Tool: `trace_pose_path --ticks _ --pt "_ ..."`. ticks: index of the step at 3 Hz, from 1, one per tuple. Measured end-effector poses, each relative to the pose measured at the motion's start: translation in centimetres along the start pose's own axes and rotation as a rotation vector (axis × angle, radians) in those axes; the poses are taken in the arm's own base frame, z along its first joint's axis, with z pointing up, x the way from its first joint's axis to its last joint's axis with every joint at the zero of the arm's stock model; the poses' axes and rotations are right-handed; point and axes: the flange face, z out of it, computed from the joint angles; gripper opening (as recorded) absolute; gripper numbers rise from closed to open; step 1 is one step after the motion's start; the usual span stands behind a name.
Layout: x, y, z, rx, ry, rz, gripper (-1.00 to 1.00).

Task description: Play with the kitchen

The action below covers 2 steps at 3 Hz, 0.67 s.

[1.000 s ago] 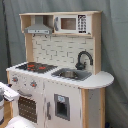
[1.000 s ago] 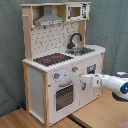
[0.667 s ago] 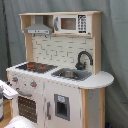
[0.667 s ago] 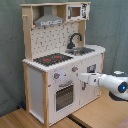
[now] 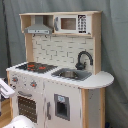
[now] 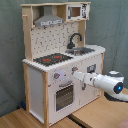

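In the second exterior view the kitchen (image 6: pixel 60 60) stands on a pale wooden surface (image 6: pixel 95 112), filling the second exterior view's left and middle, while the white arm (image 6: pixel 107 82) reaches in from the second exterior view's right. The hand (image 6: pixel 78 76) sits at the arm's tip, well out in front of the white front panel, seen just beside the knobs (image 6: pixel 57 76) and above the oven door (image 6: pixel 64 96). Whether it is spread or pressed together cannot be told, but it does not touch the panel.

In the first exterior view, from left to right: a white part of the arm (image 5: pixel 5 90) juts in at the first exterior view's left edge, level with the knob panel. Then comes the stovetop (image 5: pixel 36 66), flat and black with red rings, under a grey, wedge-shaped hood (image 5: pixel 39 27). The back wall (image 5: pixel 55 50) is pale with a brick-like pattern (in the second exterior view it reads as a dotted pegboard). Further right lies the sink (image 5: pixel 71 74), a shallow metallic basin, with the curved black faucet (image 5: pixel 84 59) arching over it. Above sits a boxy microwave (image 5: pixel 72 23) with a dark window. The frame is light wood, the cabinet fronts smooth white, and the counter ends in a rounded lip (image 5: pixel 102 79).
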Motion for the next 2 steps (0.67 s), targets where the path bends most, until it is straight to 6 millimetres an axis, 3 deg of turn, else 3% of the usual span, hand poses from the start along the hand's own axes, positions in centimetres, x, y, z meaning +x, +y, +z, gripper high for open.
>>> trace_pose_path --ticks 2 --pt "2.2 0.5 0.3 -0.007 0.026 0.184 1.00"
